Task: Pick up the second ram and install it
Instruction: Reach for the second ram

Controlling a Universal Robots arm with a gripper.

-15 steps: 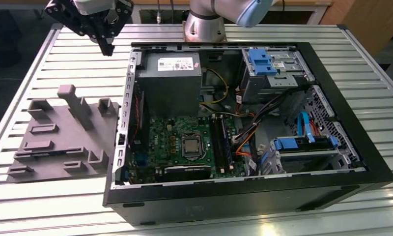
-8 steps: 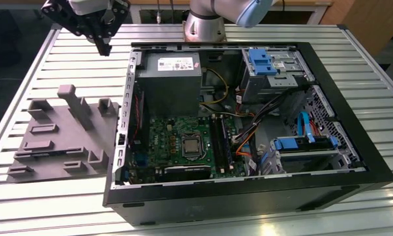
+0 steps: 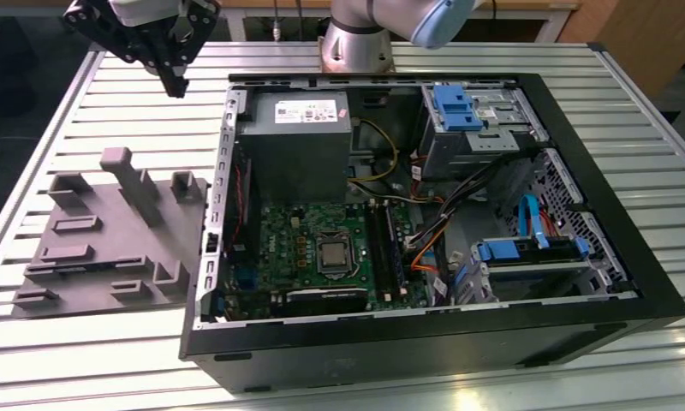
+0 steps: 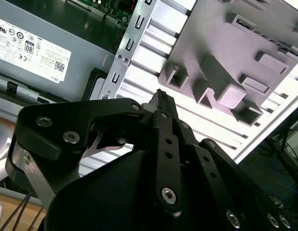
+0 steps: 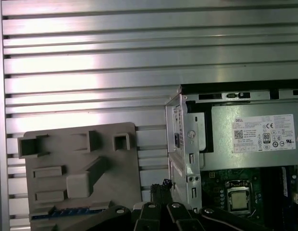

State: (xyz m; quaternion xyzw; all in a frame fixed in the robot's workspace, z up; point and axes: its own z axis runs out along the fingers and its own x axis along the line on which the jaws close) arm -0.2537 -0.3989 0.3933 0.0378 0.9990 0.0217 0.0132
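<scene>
The second ram (image 5: 67,211) shows in the first wrist view as a slim blue-green strip lying in a groove along one edge of the grey moulded tray (image 5: 81,144). In the exterior view the tray (image 3: 103,248) sits on the table at the left of the open computer case (image 3: 434,342), with a dark strip, likely the ram (image 3: 82,266), near its front. My gripper (image 3: 175,84) hangs high over the table's far left, beyond the tray and apart from it. Its fingers (image 4: 161,98) are shut together with nothing between them.
Inside the case lie the motherboard (image 3: 319,248) with black memory slots (image 3: 384,248), a grey power supply (image 3: 297,137), blue drive brackets (image 3: 457,107) and loose cables. The slatted aluminium table (image 3: 114,103) is bare between the gripper and the tray.
</scene>
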